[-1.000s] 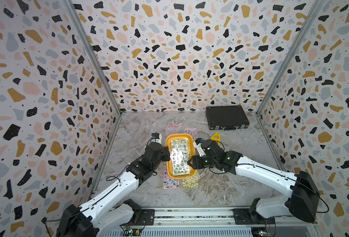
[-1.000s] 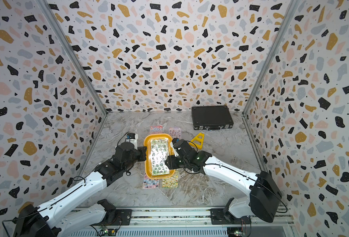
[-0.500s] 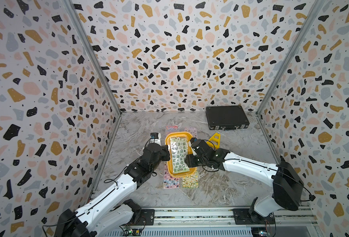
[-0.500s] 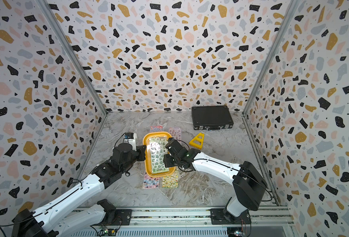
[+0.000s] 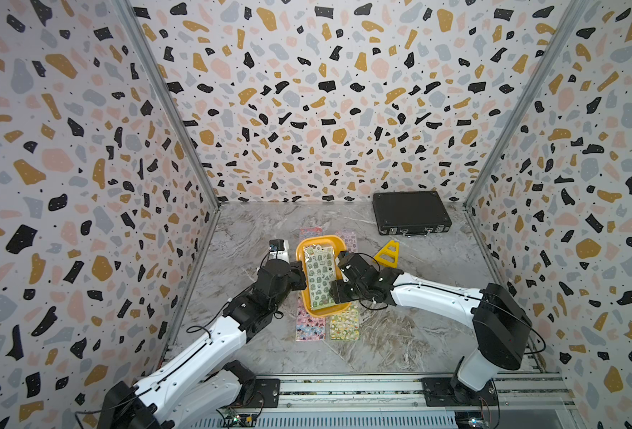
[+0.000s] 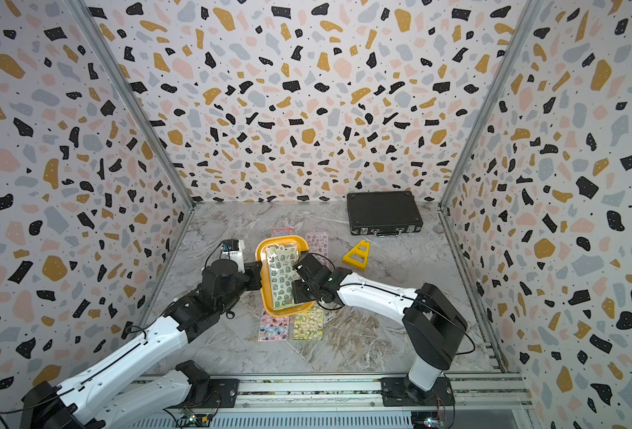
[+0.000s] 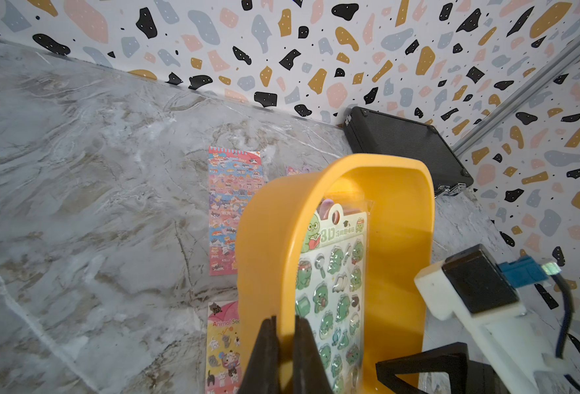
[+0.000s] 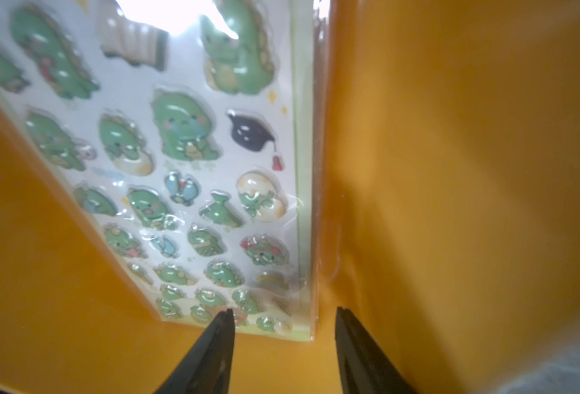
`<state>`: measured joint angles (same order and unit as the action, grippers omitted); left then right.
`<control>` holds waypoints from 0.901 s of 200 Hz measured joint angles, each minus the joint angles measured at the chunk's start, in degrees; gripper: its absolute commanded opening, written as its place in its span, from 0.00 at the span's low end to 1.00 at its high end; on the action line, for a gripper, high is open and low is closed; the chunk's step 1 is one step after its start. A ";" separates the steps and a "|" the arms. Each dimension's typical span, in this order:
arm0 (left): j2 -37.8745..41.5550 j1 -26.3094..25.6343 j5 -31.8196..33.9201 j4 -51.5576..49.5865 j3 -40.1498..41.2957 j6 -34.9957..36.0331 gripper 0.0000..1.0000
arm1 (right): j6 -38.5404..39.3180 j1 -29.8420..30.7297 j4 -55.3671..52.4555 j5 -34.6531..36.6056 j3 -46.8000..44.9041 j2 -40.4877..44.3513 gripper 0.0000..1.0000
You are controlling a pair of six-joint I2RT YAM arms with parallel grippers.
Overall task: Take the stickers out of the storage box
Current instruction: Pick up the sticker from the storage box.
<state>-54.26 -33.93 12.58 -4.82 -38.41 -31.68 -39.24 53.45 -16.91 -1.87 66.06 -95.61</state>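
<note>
While the left gripper (image 7: 285,322) is pinched tight on the side wall of the yellow box (image 7: 268,238), one finger inside and one outside, the right gripper (image 8: 283,311) stands about half spread with nothing between its tips. The green dinosaur sticker sheet (image 8: 186,136) lies inside the box. Its near corner and the loose edge of its clear sleeve are just ahead of the right fingertips, lined up with the gap between them, and the box wall runs close along one finger. From the left gripper, the sheet sits just past the inner finger.

It looks light and floppy, glossy and likely slippery, so I'd pinch that sleeve edge rather than the flat face. Whether the corner is raised off the box floor I can't quite tell, the close view being blurred. A pink sheet (image 5: 308,327) and a yellow-green sheet (image 5: 345,327) lie on the table (image 5: 399,334), outside the box, on the robot's side of both grippers.
</note>
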 measured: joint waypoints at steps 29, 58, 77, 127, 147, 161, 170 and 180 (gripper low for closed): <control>0.02 0.00 0.02 0.24 0.00 -0.04 0.00 | -0.37 0.07 1.70 -0.26 0.00 -0.02 0.56; 0.04 0.00 0.00 0.24 0.00 -0.04 0.00 | -0.37 0.07 2.34 -0.50 0.00 -0.13 0.55; 0.04 0.00 -0.02 0.24 0.00 -0.04 0.00 | -0.37 0.07 2.45 -0.50 0.00 -0.55 0.55; 0.04 0.00 -0.09 0.24 0.02 -0.04 0.00 | -0.35 0.09 2.43 -0.07 0.02 -1.01 0.55; 0.04 0.00 -0.07 0.22 0.02 -0.04 0.00 | -0.35 0.09 2.40 -0.11 0.50 -1.95 0.55; 0.04 0.00 -0.02 0.20 0.02 -0.02 0.00 | -0.35 0.09 2.45 -0.24 1.05 -2.89 0.56; 0.04 0.00 -0.02 0.20 0.02 -0.02 0.00 | -0.35 0.09 2.58 -0.57 1.18 -3.39 0.56; 0.04 0.00 0.00 0.13 0.02 -0.02 0.00 | -0.35 0.09 2.91 -1.36 1.18 -3.76 0.56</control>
<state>-54.22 -33.93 12.58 -4.69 -38.39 -31.70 -39.59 53.54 -14.00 -3.22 67.24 -99.37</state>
